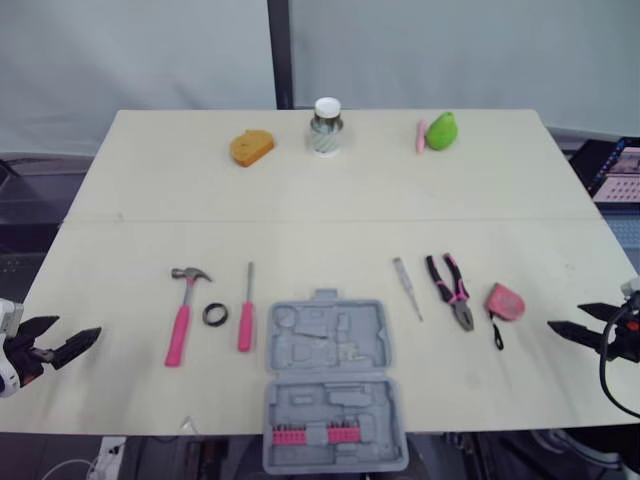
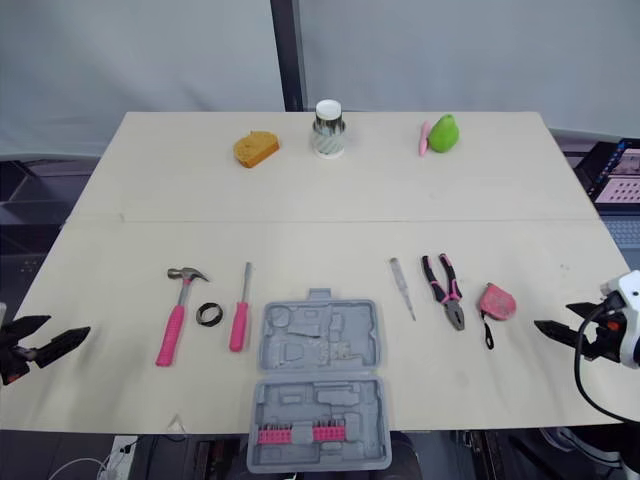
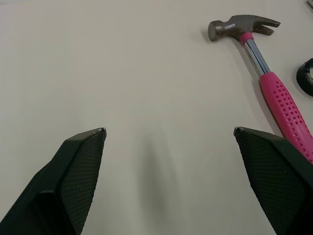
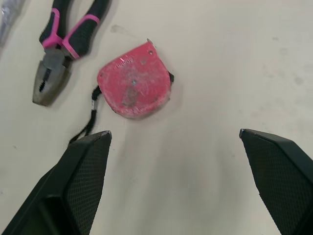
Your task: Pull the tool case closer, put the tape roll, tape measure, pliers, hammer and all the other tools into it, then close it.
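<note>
Left gripper and right gripper both gape wide, holding nothing. The open case seems to overhang the table's near edge; pulling it closer could tip it off.

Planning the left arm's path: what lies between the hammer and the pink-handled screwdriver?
A black tape roll lies flat between the hammer and screwdriver, seen in the left eye view.

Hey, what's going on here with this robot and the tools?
Nothing is being held yet. The robot's left gripper and right gripper are both open and empty, low over the table at either side. The tool case lies open at the near edge, with the hammer, tape roll and screwdriver to its left, the pliers and tape measure to its right, all outside it.
</note>
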`<state>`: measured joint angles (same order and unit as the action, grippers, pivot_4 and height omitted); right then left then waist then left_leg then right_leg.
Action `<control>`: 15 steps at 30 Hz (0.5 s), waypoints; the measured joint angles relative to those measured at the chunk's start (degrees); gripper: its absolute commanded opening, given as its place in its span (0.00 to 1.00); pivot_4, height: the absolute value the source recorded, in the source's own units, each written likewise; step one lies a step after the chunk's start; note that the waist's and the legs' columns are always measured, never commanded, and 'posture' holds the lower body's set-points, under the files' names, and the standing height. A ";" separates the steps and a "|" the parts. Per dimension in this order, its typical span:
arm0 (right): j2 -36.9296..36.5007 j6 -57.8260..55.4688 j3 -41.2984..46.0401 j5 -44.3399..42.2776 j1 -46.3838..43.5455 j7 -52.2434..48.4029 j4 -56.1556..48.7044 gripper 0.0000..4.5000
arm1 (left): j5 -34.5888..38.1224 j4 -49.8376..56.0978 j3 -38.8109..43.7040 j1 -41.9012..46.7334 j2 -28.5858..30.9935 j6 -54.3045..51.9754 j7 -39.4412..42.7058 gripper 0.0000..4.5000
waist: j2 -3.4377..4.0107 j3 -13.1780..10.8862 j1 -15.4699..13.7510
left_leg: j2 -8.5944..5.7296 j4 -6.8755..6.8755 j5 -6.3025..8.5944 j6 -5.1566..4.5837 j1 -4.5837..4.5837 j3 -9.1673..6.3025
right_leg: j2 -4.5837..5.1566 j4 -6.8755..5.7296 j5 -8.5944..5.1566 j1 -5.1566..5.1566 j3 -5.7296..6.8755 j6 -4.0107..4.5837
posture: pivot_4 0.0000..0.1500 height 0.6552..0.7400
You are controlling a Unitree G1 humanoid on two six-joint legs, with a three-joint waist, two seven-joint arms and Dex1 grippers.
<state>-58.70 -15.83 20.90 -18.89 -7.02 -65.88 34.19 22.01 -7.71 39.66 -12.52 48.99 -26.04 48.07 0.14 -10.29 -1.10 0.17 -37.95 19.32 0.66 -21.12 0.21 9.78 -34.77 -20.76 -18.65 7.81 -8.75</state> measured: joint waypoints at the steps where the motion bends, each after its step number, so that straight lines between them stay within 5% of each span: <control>1: 0.00 0.33 -0.27 0.01 0.01 -0.07 0.07 0.99 | 0.01 0.39 -0.23 -0.45 -0.19 0.02 -0.01 1.00 | 0.01 0.00 0.07 | 0.00 0.01 0.00 0.00 0.01 0.03 | 0.00 0.00 0.00 -0.02 -0.03 0.00 | 1.00 1.00; 15: 1.25 -3.67 0.38 -2.37 3.69 0.43 -8.28 0.99 | -0.12 4.59 -3.78 -0.12 -0.83 0.54 -1.57 1.00 | 0.00 0.00 -0.11 | 0.08 0.00 0.02 0.03 0.01 0.09 | -0.07 0.01 0.00 -0.04 -0.09 0.00 | 1.00 1.00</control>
<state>-57.45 -19.50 21.28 -21.26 -3.33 -65.45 25.91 21.90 -3.12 35.88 -12.64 48.16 -25.51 46.50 0.14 -10.30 -1.21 0.26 -37.95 19.34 0.68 -21.11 0.30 9.71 -34.76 -20.76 -18.69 7.72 -8.75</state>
